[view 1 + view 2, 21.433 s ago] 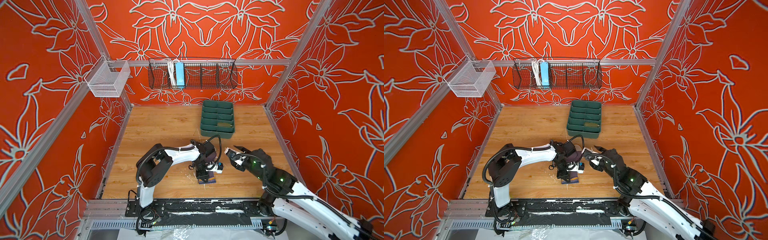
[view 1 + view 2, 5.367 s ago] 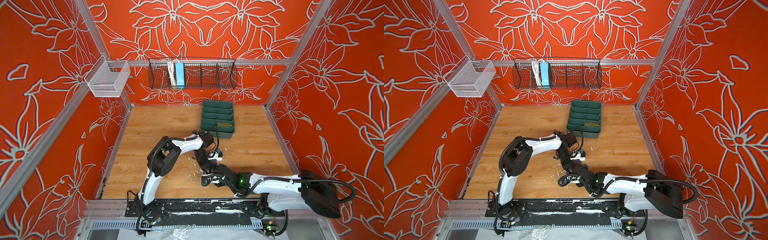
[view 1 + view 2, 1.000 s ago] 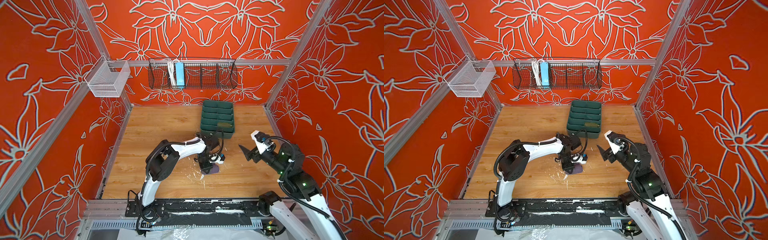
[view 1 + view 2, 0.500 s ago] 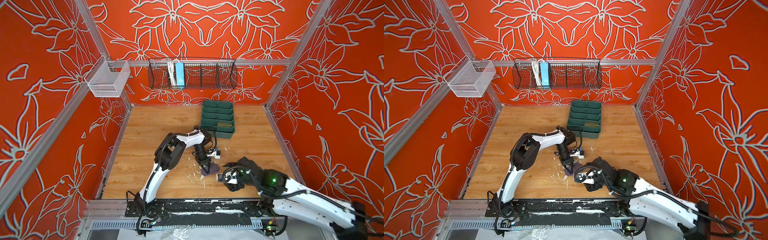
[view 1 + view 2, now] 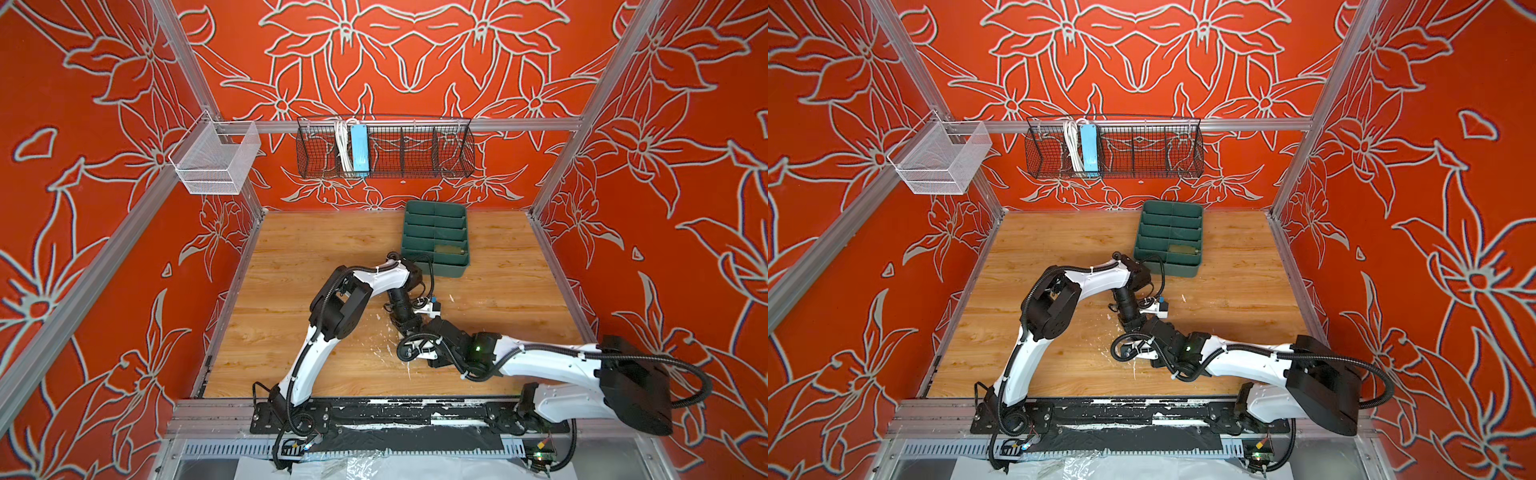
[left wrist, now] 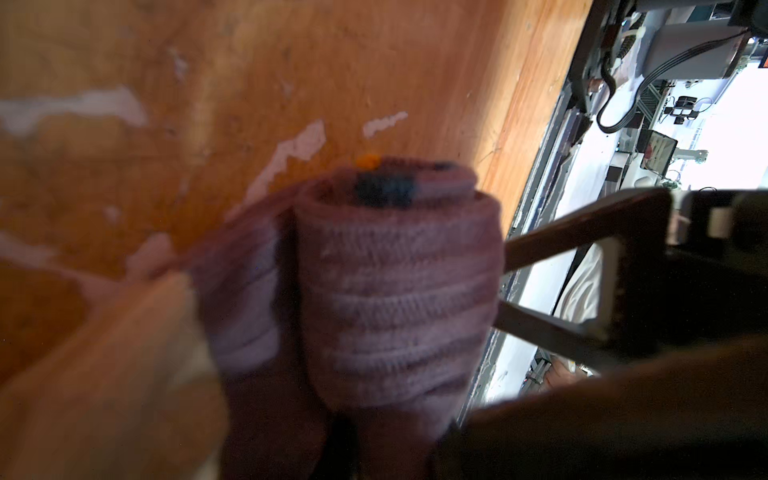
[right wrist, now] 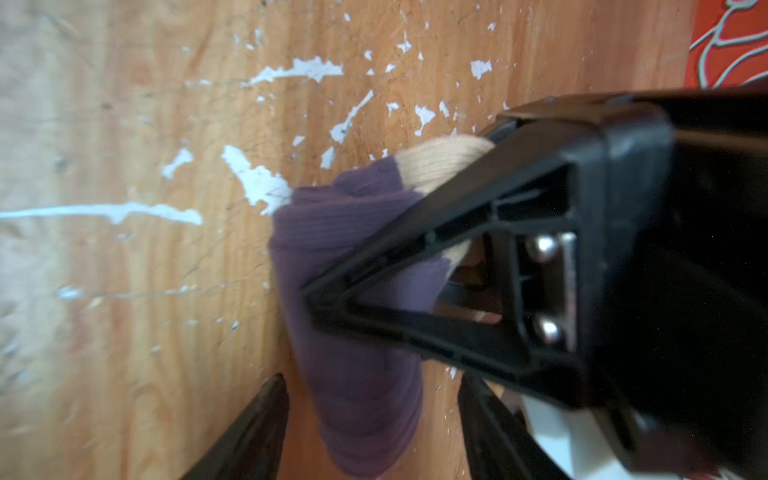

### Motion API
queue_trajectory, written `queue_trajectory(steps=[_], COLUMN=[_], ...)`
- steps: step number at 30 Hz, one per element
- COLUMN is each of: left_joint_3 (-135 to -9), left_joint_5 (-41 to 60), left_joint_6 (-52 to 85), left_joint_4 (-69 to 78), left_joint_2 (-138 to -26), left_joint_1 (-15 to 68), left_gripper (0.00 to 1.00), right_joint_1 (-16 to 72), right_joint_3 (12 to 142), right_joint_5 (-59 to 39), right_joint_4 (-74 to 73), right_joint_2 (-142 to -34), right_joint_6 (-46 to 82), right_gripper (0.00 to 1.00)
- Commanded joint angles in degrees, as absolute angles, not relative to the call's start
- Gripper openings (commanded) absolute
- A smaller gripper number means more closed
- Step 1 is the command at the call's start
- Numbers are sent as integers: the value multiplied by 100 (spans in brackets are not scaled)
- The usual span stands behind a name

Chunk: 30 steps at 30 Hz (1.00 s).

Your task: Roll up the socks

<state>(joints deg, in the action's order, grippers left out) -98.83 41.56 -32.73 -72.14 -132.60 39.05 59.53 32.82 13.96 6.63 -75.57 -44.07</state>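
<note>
Wooden table [image 5: 291,266]: from above, both arms [image 5: 540,365] hide the socks [image 6: 395,291].

I take the green divided tray [image 5: 434,270] as my mark on the wooden tabletop [image 5: 311,249]. Above and behind it I see a black wire basket [image 5: 415,151] holding a blue power strip [image 5: 359,147] and a white cable [image 5: 341,143]. A white mesh basket [image 5: 216,166] hangs up to its left.

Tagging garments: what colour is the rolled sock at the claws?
Ribbed purple sock with a beige end; shows best in the right wrist view.
</note>
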Motion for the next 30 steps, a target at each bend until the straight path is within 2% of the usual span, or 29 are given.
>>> queue_trajectory(steps=[1, 7, 10, 20, 25, 30], left_joint_3=[-9620, -9585, -9552, -9518, -9364, -8804], left_joint_5=[3381, 3260, 3161, 3173, 2961, 2610], left_joint_6=[-3218, -3133, -3091, -2998, -2881, -2770], left_joint_4=[-7189, -7120, -6986, -6598, -6170, -5313], left_joint_2=[-13631, -13594, -13476, -12880, -12451, -11527], left_joint_1=[3972, 3972, 3973, 3981, 3981, 3999], left_gripper=[14, 17, 19, 25, 32, 47], right_joint_1=[5877, 5776, 5779, 5783, 5783, 5783], right_joint_3=[3197, 3160, 3248, 3251, 3349, 3373], right_joint_5=[1468, 1245, 1183, 959, 932, 847], right_joint_4=[328, 311, 474, 949, 1191, 1245], right_joint_2=[-7772, -8032, -8168, -7798, -7762, -7768], right_joint_6=[-4548, -4553, -4486, -4387, -4431, -4392], right_gripper=[62, 56, 48, 9, 3, 0])
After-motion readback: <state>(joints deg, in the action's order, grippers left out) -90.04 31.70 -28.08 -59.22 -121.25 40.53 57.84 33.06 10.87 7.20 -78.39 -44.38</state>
